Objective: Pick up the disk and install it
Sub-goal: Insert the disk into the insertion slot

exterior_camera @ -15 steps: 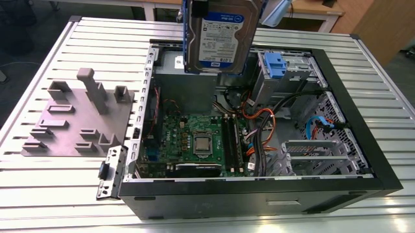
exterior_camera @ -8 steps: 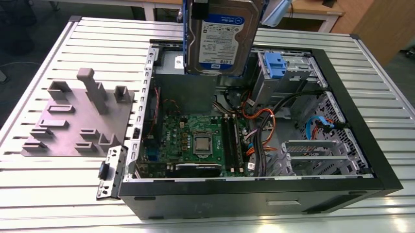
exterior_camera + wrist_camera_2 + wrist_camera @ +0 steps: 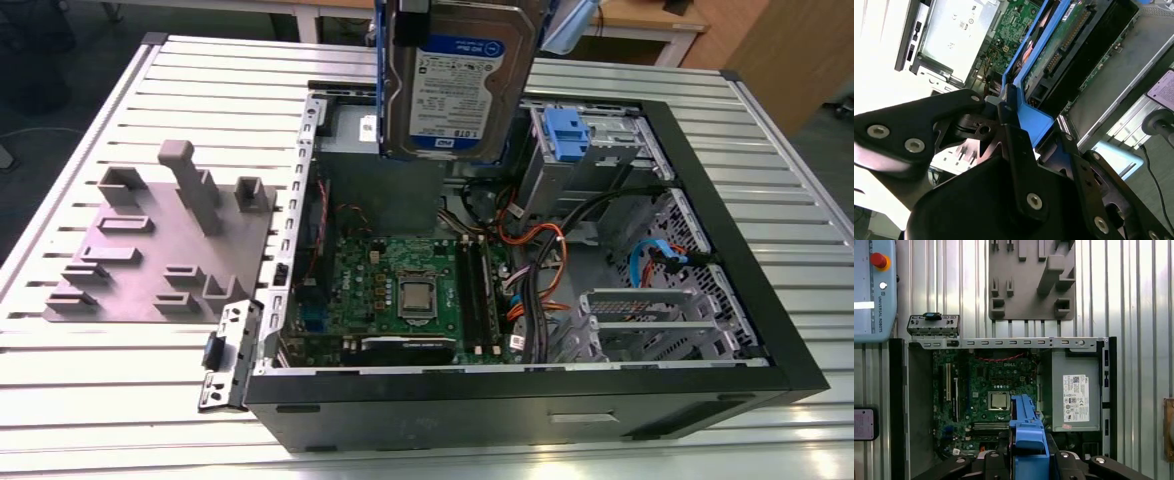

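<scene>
Disk (image 3: 454,85) suspended on edge above the open computer case (image 3: 534,410), label toward the exterior view. The tool (image 3: 1029,122) is clenched on the blue carrier frame at one end of the disk. Probable hazards: the hold on a narrow plastic edge may let the disk swing or slip onto the motherboard (image 3: 400,285). A tilted descent may snag the loose cables (image 3: 534,250) or jam against the drive bay (image 3: 587,140).

disk (image 3: 454,85): 1 | computer case (image 3: 534,402): 1 | grey fixture (image 3: 160,250): 1 | power supply (image 3: 1076,395): 1 | memory sticks (image 3: 477,295): perhaps 2
</scene>
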Controlling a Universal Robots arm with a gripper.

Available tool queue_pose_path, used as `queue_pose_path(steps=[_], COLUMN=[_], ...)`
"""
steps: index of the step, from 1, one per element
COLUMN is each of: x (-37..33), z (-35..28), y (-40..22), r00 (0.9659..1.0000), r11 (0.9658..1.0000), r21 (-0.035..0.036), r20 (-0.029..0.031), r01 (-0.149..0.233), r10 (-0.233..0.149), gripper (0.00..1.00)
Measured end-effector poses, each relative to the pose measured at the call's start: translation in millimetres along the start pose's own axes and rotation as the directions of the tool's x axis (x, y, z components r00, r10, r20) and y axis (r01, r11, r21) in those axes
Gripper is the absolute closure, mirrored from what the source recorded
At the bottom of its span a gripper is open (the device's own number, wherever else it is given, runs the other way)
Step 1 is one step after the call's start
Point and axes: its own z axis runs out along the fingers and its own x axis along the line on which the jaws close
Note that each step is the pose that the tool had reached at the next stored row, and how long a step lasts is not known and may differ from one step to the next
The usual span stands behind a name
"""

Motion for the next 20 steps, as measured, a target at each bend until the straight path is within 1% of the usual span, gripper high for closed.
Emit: queue_pose_path(steps=[6, 15, 20], x=[5.4, 5.8, 5.6], z=[-0.1, -0.1, -0.1], y=[-0.1, -0.4, -5.1], r00=[1.0, 1.0, 1.0], r11=[1.0, 1.0, 1.0], r21=[0.0, 0.0, 0.0], r20=[0.0, -0.0001, 0.0], r01=[0.0, 0.0, 0.0], r10=[0.0, 0.0, 0.0], gripper=[0.63, 0.63, 0.63])
